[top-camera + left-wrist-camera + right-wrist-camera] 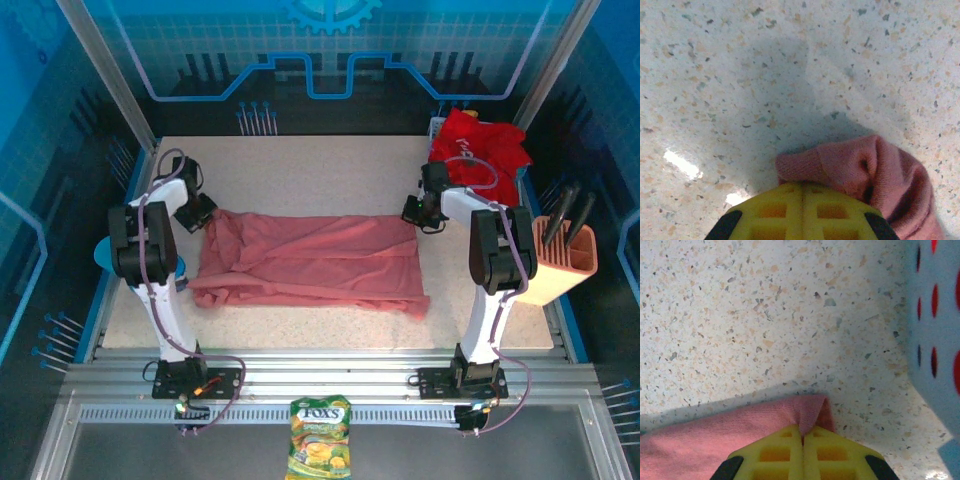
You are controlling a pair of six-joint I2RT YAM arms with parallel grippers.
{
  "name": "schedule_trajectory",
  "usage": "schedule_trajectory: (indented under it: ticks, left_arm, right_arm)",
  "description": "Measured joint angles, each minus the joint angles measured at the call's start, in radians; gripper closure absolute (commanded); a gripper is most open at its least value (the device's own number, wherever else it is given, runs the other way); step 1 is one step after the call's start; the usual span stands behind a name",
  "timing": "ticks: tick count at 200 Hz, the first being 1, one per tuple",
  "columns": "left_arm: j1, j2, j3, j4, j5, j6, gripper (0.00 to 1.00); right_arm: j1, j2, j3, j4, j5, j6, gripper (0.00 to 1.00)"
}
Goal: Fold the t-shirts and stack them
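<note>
A white mesh basket stands at the far right corner of the tabletop. It holds a rumpled heap of red t-shirts, whose red shows through the holes in the basket wall in the right wrist view. Nearer along the right edge, a peach holder stands upright with dark handles sticking out of its top.

The salmon-pink t-shirt lies spread on the middle of the tabletop, partly folded, with its long axis running left to right between the arms. Its near edge is wrinkled and uneven.

The left tool is closed on bunched cloth at the shirt's far left corner. The right tool has its yellow pads together, pinching a fold at the far right corner, just beside the basket.
</note>
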Motion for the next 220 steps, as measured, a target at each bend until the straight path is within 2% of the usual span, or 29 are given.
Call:
schedule_trajectory:
  ticks: [73,129,140,156,172,220]
  left_arm:
    - [0.003,0.007,0.028,-0.041,-0.102,0.082,1.0]
    - [0.002,0.007,0.145,-0.106,-0.149,0.129,1.0]
    - [0.002,0.007,0.17,-0.109,-0.133,0.129,0.85]
    - [0.001,0.007,0.187,-0.106,-0.077,0.122,0.77]
    - [0.0,0.01,0.187,-0.105,-0.015,0.121,0.65]
    - [-0.002,0.046,0.172,-0.048,0.13,0.098,0.61]
  right_arm:
    - [-0.027,-0.042,-0.031,-0.039,0.062,-0.027,1.0]
    - [-0.085,-0.101,-0.065,-0.055,0.103,-0.038,1.0]
    - [-0.09,-0.1,-0.065,-0.056,0.102,-0.042,1.0]
    - [-0.09,-0.1,-0.065,-0.057,0.097,-0.046,1.0]
    - [-0.09,-0.1,-0.065,-0.057,0.09,-0.047,1.0]
    - [-0.09,-0.1,-0.065,-0.057,0.072,-0.061,1.0]
